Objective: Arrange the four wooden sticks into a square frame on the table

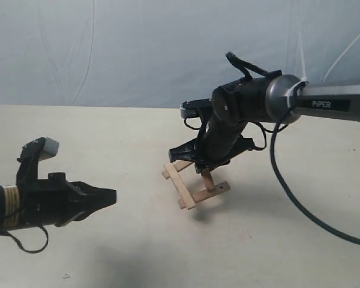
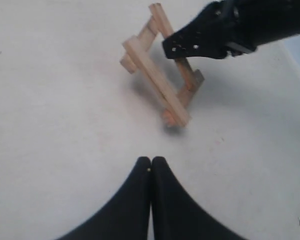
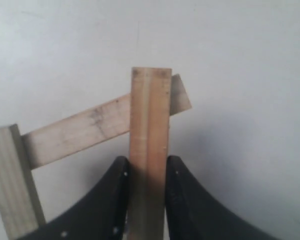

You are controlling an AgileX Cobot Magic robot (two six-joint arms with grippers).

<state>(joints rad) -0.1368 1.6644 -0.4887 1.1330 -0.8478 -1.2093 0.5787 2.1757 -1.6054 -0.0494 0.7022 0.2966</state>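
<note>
Right fingers (image 1: 205,163): narrow, clamped on both long edges of the held stick (image 3: 150,125); they stand directly over the frame's far side.
Held stick: its free end overlaps the end of a crossing stick (image 3: 80,131); whether it presses on it or hangs just above, I cannot tell.
Frame (image 2: 157,65): near the middle of the table (image 1: 108,138); three sides look laid, with the near stick (image 2: 155,82) riding on top of the side pieces' ends; the corners overlap loosely and the outline looks skewed rather than square.
Left fingers (image 2: 151,167): pressed together, holding nothing; they hover well apart from the frame, pointing at its near stick.
Risk, release: letting go while the stick is tilted or off the corner would probably let it slide off the overlap; the fourth side would then lie askew.
Risk, drag: the sticks look light and unfixed; any sideways pull as the right fingers spread or lift could swing the whole frame out of shape.
Risk, collision: the right fingers reach low among the sticks; a finger catching a neighbouring piece could flip it.
Risk, left side: a forward move would push the near stick off its supports.
</note>
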